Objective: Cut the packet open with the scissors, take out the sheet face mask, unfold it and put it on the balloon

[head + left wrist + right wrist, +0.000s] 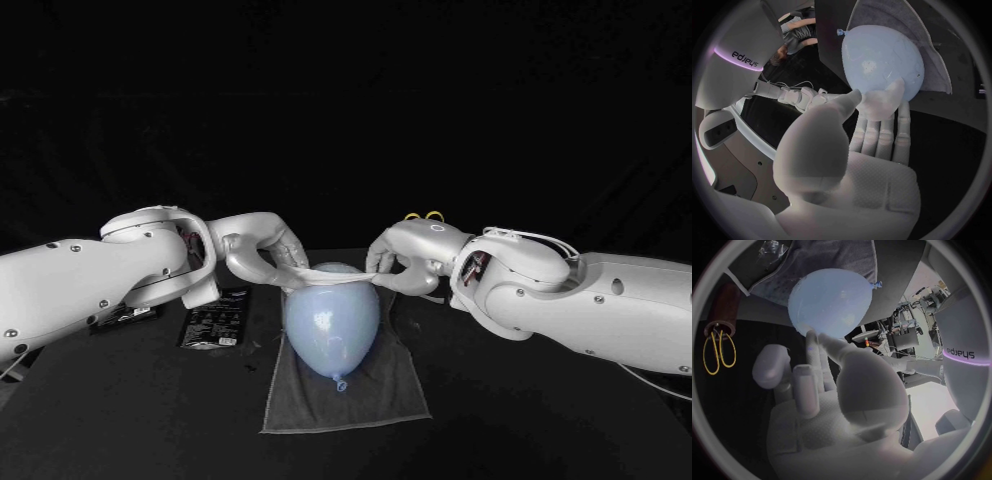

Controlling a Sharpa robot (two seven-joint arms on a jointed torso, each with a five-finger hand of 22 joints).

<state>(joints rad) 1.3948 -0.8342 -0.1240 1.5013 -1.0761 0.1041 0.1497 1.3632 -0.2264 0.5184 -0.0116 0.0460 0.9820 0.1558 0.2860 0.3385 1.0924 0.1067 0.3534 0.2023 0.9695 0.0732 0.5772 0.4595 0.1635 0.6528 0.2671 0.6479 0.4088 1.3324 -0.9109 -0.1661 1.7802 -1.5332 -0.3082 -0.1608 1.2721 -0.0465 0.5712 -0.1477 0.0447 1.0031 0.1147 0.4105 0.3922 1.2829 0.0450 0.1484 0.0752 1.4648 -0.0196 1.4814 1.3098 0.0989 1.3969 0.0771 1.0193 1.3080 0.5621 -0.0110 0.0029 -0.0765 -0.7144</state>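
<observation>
A pale blue balloon (pixel 335 318) lies on a grey cloth (pixel 353 395) in the middle of the table, its knot toward me. A white sheet face mask (pixel 336 277) stretches as a thin band across the balloon's far end. My left hand (pixel 268 255) holds one end and my right hand (pixel 395 264) the other. In the left wrist view the fingers (pixel 879 102) close on white material against the balloon (pixel 882 57). In the right wrist view the fingertips (pixel 820 342) touch the balloon (pixel 832 297). The black packet (pixel 216 318) lies flat to the left of the cloth.
Yellow-handled scissors (pixel 421 216) lie behind my right hand, also seen as scissors (pixel 719 352) in the right wrist view. A second black item (pixel 124 317) sits under my left arm. Both forearms are raised at the balloon's sides.
</observation>
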